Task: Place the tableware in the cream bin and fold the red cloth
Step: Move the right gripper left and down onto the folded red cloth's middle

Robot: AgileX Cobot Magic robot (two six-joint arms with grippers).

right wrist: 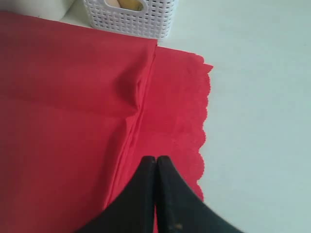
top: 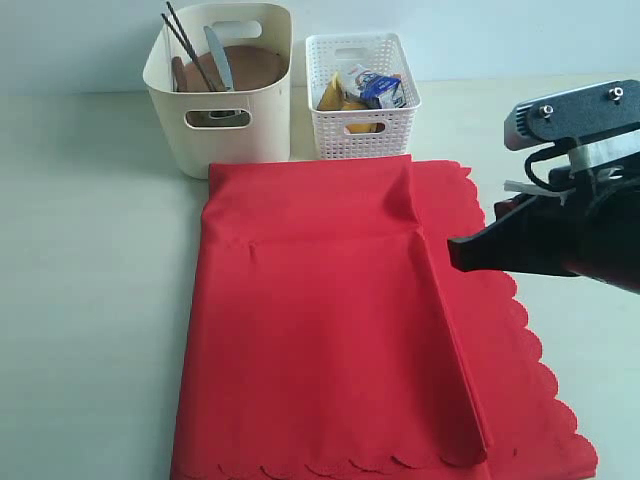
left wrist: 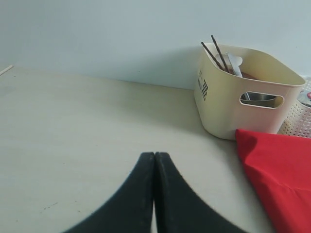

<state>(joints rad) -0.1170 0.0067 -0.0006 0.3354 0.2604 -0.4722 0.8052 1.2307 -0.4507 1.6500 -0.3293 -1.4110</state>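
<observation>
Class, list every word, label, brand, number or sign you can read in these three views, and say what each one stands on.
Nothing here can be read as actual words.
Dark printed mark on the cream bin, left wrist view: too small and blurred to read.
Blue and white print on the small carton in the white basket, exterior view: blurred, unreadable.
Red cloth and table: no writing visible.

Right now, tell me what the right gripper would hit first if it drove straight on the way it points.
Most likely the red cloth, near its raised fold: the shut right gripper hangs over it. The white lattice basket lies farther along that line, though depth is unclear.
</observation>
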